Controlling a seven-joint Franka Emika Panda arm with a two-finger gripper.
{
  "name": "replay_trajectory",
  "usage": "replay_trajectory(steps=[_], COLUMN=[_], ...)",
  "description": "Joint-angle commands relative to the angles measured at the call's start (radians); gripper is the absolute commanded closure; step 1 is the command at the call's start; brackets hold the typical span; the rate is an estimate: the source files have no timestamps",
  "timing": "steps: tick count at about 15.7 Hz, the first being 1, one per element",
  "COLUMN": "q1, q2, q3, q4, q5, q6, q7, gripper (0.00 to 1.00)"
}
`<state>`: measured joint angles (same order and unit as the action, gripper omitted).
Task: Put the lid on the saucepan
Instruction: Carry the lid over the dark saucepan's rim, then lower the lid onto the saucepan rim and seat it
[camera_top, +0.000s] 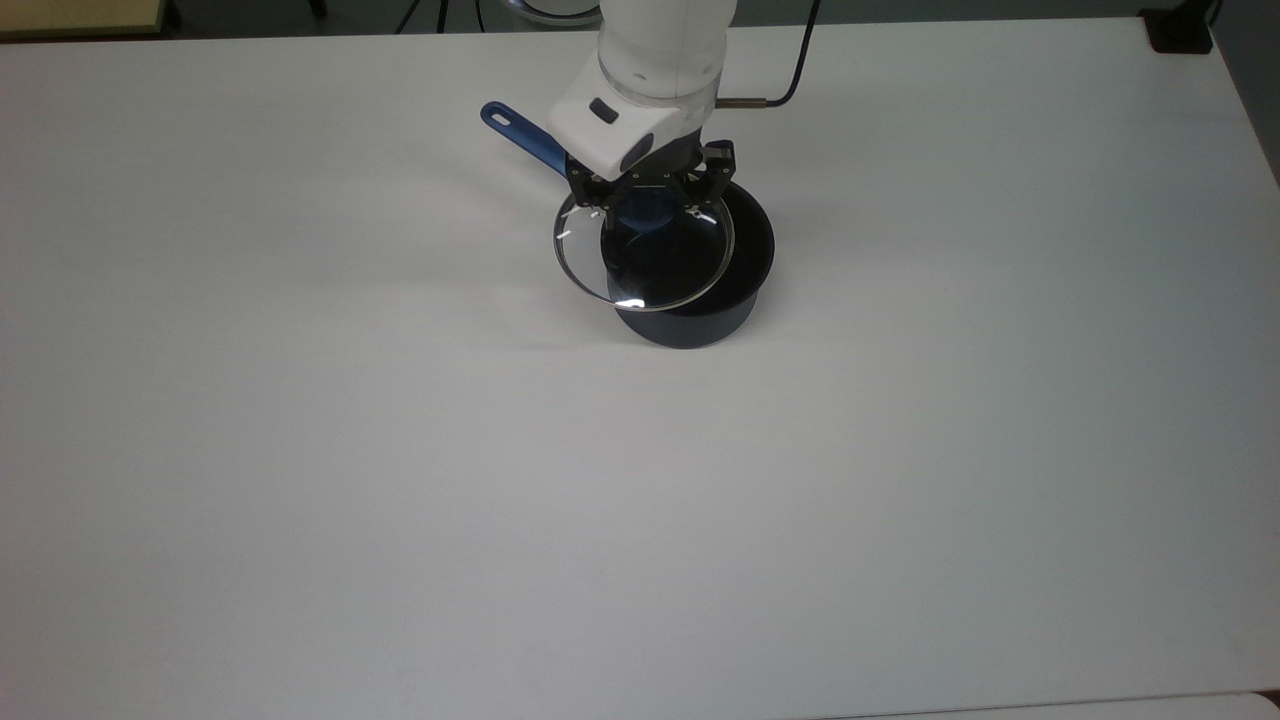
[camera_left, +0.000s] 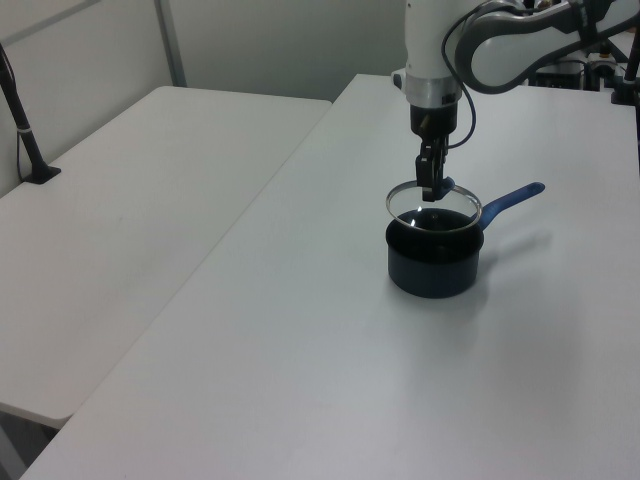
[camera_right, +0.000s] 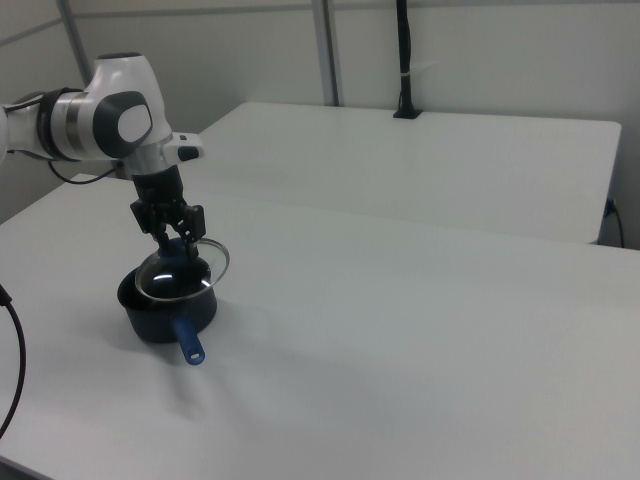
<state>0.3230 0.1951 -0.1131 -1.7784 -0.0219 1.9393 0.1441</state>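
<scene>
Gripper (camera_top: 648, 205) pinching the blue knob (camera_top: 645, 212), fingers closed on it from either side. Lid (camera_top: 645, 258) hanging just beneath the fingertips, held above the saucepan (camera_top: 745, 290) and not yet seated. In the top view, overlapping the pan's mouth but sitting offset toward 9 o'clock, rim overhanging the pan's edge there. Pan handle (camera_top: 525, 135) pointing toward 10 o'clock. Saucepan standing on the white table (camera_top: 400, 450), toward 12 o'clock of centre.

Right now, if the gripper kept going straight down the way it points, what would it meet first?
Probably the dark navy saucepan: the gripper holds the clear glass lid by its blue knob, above the rim, slightly off-centre.
</scene>
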Motion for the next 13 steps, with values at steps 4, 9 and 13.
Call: replay_trajectory(steps=[4, 9, 13], q1=[0.018, 0.031, 0.031], q2=[0.012, 0.026, 0.047], q3=[0.024, 0.043, 0.044], q4=[0.024, 0.016, 0.016], q5=[0.010, 0.007, 0.000], q6=[-0.030, -0.028, -0.017], q7=[0.008, 0.009, 0.023], gripper=[0.44, 0.44, 0.44])
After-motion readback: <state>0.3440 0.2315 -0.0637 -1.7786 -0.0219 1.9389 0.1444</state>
